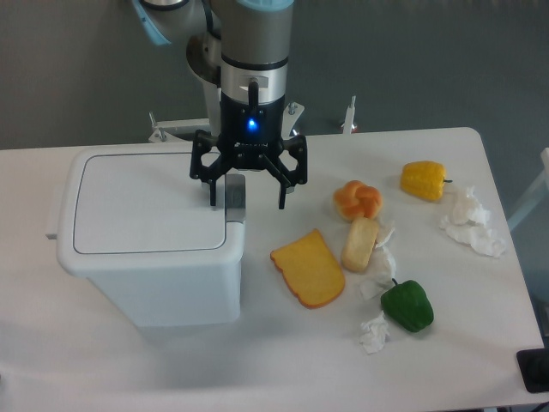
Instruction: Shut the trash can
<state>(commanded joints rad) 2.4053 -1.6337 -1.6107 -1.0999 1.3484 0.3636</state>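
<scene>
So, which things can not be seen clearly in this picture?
- Trash can inside: hidden by its flat lid.
- Grey latch tab: partly behind the open claw; touching cannot be told.
- Dark object, bottom right: cut by the frame edge.
- Arm above the wrist: cut by the top edge.

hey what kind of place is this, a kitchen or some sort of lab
Most likely a robotics lab bench, not a kitchen: a gripper hangs open over a white trash can, with a green pepper and other loose food on a bare white table.

Robot lab bench: bare white table (257, 369), plain grey backdrop wall (429, 60), toy food props.
</scene>
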